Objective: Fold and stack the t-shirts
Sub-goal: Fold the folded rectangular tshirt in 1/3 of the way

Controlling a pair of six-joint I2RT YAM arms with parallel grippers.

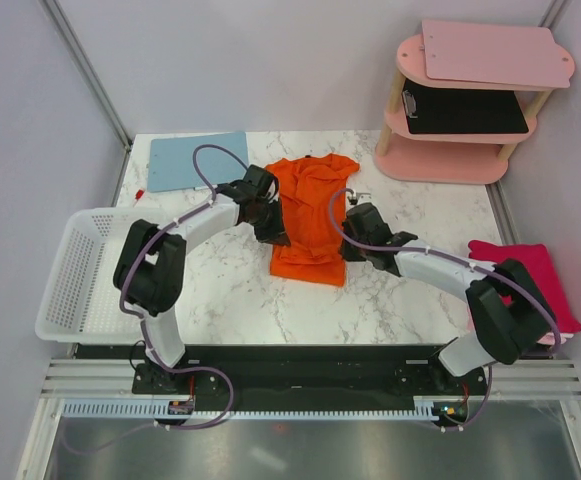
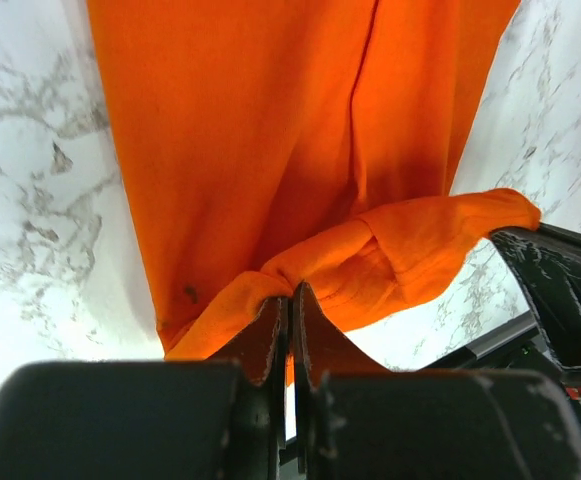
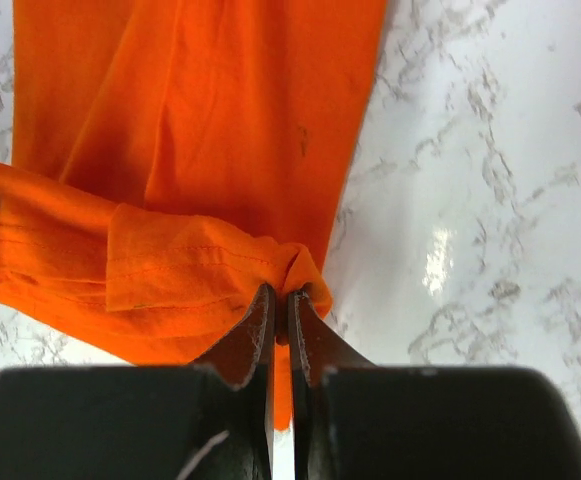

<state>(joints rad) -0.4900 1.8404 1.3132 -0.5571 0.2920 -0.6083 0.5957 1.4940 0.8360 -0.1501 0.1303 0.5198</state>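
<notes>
Top external alone shows magenta t-shirt (image 1: 525, 253), wrist views, left gripper (image 2: 291, 292) and right gripper (image 3: 280, 296) pinching orange t-shirt (image 2: 270, 130)

Bright orange t-shirt (image 1: 310, 215), magenta t-shirt (image 1: 555, 285), white grey-veined marble table (image 1: 230, 300), light-blue clipboard (image 1: 198, 160).

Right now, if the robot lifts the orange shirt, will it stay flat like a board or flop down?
Probably floppy: the orange t-shirt bunches and wrinkles where the left gripper and right gripper pinch its edges. It would likely sag between them. It looks thin and light, so it may slide easily on the smooth table.
</notes>
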